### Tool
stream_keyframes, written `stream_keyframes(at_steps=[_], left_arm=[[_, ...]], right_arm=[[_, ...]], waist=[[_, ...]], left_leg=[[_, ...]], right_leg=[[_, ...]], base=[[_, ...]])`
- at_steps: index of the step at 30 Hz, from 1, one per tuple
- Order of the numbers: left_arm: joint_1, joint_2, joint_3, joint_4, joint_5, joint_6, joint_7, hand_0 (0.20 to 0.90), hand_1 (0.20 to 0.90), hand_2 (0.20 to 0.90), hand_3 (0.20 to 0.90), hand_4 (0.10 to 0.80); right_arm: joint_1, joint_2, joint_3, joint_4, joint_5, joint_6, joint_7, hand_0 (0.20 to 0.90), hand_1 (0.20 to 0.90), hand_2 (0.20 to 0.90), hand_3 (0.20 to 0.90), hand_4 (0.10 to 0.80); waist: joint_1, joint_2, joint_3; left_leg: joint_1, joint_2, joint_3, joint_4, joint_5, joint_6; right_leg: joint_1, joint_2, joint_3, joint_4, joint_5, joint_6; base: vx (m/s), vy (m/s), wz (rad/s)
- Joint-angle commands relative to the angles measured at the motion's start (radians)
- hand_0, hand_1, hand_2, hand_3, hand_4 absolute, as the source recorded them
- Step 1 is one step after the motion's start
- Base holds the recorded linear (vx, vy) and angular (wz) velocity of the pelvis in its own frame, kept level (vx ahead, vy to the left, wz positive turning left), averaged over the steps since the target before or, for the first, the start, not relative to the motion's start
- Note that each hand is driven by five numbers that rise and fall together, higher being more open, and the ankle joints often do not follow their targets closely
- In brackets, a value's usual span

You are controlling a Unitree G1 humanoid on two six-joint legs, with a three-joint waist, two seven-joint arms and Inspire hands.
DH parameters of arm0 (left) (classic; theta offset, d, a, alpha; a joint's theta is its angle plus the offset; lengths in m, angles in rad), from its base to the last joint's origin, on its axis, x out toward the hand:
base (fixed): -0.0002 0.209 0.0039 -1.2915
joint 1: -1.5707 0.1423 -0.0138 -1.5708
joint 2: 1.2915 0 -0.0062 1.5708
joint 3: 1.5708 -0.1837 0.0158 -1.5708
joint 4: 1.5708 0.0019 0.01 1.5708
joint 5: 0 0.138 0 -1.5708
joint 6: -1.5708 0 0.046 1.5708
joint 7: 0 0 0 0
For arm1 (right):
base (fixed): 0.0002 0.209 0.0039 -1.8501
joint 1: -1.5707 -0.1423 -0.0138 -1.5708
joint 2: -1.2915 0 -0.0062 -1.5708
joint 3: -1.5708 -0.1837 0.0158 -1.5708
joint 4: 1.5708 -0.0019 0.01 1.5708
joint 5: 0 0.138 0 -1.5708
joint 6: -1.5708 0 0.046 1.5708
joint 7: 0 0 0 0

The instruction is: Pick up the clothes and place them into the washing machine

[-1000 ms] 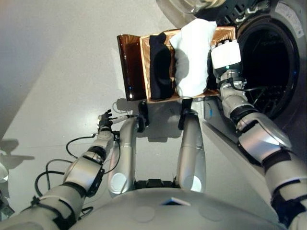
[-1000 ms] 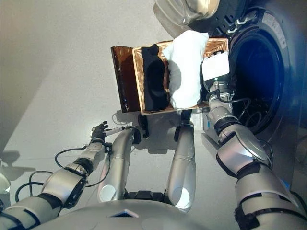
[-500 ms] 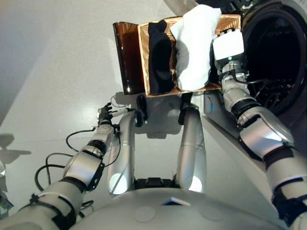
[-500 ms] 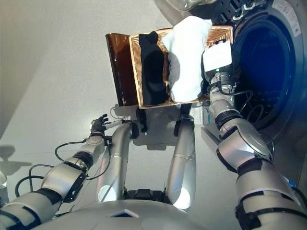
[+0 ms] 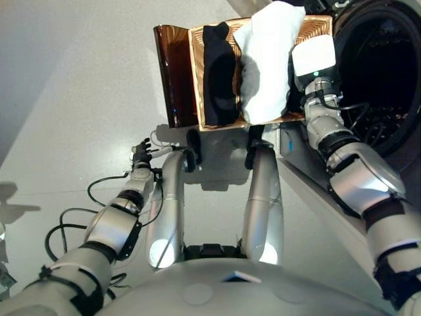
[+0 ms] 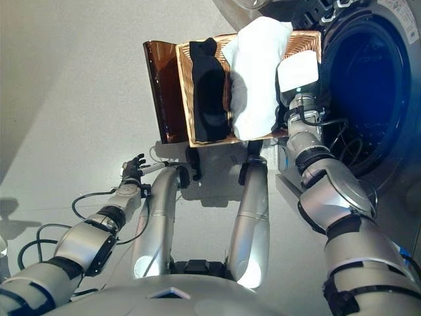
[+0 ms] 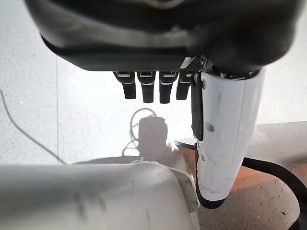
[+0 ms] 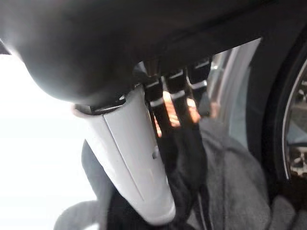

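An amber basket (image 5: 174, 72) holds a black garment (image 5: 220, 79) and a white garment (image 5: 266, 59) in front of the washing machine's open drum (image 5: 375, 66). My right hand (image 8: 129, 158) is at the basket's right edge, between the white garment and the drum. In the eye views it is mostly hidden under its white wrist box (image 5: 314, 56). In the right wrist view its fingers (image 8: 175, 110) curl down beside the thumb into dark cloth (image 8: 187, 172), with grey cloth (image 8: 235, 182) alongside. My left hand (image 5: 141, 155) hangs open and empty low at the left over the floor.
The washing machine's front panel (image 6: 289, 184) runs down the right side, close to my right arm. Its open door (image 6: 256, 10) shows at the top edge above the basket. Grey floor (image 5: 79, 85) spreads to the left of the basket.
The whole picture has shifted a little, so the camera moved. My right hand stays at the basket's right edge by the white garment. The left hand has barely moved.
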Motion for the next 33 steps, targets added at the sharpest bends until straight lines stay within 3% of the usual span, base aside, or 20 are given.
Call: stream_keyframes(at_steps=[1, 18, 33], left_arm=[[0.066, 0.025, 0.011, 0.040, 0.009, 0.002, 0.035, 0.900, 0.900, 0.900, 0.900, 0.800], [0.070, 0.032, 0.020, 0.040, 0.020, -0.001, 0.049, 0.900, 0.900, 0.900, 0.900, 0.800], [0.116, 0.029, 0.041, 0.017, 0.024, -0.025, 0.067, 0.900, 0.900, 0.900, 0.900, 0.800]], right_arm=[[-0.060, -0.080, 0.030, -0.045, 0.023, 0.024, -0.013, 0.200, 0.200, 0.200, 0.200, 0.300], [0.006, -0.105, -0.053, -0.105, 0.092, 0.025, -0.077, 0.200, 0.200, 0.200, 0.200, 0.300], [0.251, -0.178, -0.290, -0.352, 0.231, -0.019, -0.156, 0.200, 0.200, 0.200, 0.200, 0.300]], waist=[[0.003, 0.014, -0.026], [-0.001, 0.005, -0.037], [-0.021, -0.006, -0.043]], left_leg=[[-0.001, -0.001, -0.059, -0.066, 0.037, -0.106], [0.031, -0.003, -0.057, -0.120, 0.057, -0.100], [0.194, -0.035, -0.055, -0.354, 0.149, -0.103]], right_leg=[[0.057, 0.025, -0.002, 0.077, -0.143, -0.080], [0.086, 0.028, -0.002, 0.033, -0.118, -0.075], [0.247, 0.022, -0.013, -0.185, -0.028, -0.039]], base=[[0.000, 0.000, 0.00], [0.000, 0.000, 0.00], [0.023, -0.002, -0.03]])
